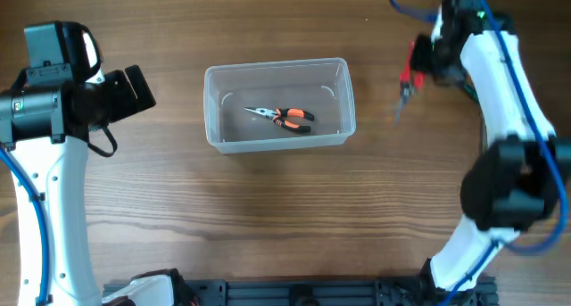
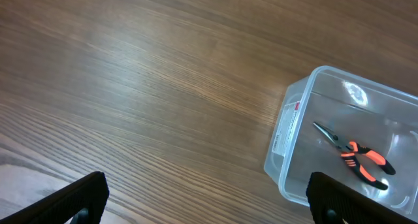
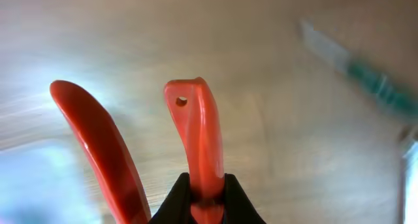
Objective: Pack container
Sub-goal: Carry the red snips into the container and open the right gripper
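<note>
Overhead: container [image 1: 275, 65] mid-table, nearer the far edge, orange pliers [image 1: 285, 118] inside. Left claw [image 1: 141, 87] near left edge. Right claw [image 1: 419, 58] by far right corner, carrying red-handled tool [image 1: 409, 74].
Left wrist: fingers [image 2: 81, 199] spread wide apart.
Right wrist: fingers [image 3: 175, 201] clamped on one red handle.

Pliers [image 2: 359, 157] in container [image 2: 285, 129], btm-R.
</note>
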`<action>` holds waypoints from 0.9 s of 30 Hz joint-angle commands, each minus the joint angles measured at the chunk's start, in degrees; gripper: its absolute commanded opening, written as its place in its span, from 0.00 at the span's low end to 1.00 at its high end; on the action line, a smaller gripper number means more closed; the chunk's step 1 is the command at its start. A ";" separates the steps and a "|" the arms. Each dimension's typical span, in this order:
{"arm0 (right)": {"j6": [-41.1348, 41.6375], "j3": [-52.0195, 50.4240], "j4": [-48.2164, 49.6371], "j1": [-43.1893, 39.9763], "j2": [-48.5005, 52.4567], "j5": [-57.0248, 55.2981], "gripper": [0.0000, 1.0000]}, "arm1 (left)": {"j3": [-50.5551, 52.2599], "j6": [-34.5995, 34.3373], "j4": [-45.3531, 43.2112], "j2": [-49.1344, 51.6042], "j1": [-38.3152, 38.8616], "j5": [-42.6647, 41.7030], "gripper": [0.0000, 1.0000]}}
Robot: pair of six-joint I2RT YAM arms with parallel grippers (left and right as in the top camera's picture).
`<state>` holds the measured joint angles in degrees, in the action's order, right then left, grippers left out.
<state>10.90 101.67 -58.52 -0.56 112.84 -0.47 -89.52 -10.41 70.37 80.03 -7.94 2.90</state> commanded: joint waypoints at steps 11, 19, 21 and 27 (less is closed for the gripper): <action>-78.38 9.35 2.45 35.69 -1.86 5.42 0.04 | 0.02 -0.74 -0.02 0.37 -0.33 -0.90 1.00; -76.28 9.35 1.29 36.06 9.92 14.60 0.04 | 0.02 -0.26 -0.04 0.37 -0.33 -0.90 1.00; -76.26 9.35 1.03 36.04 11.56 15.67 0.04 | 0.02 -0.13 -0.04 0.37 -0.33 -0.90 1.00; -76.24 9.29 -1.16 36.06 14.53 16.94 0.04 | 0.02 2.78 -0.07 0.37 -0.33 -0.92 1.00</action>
<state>-64.62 110.76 -58.89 35.64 125.86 13.93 -89.52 -9.21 70.37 80.03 -7.94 2.90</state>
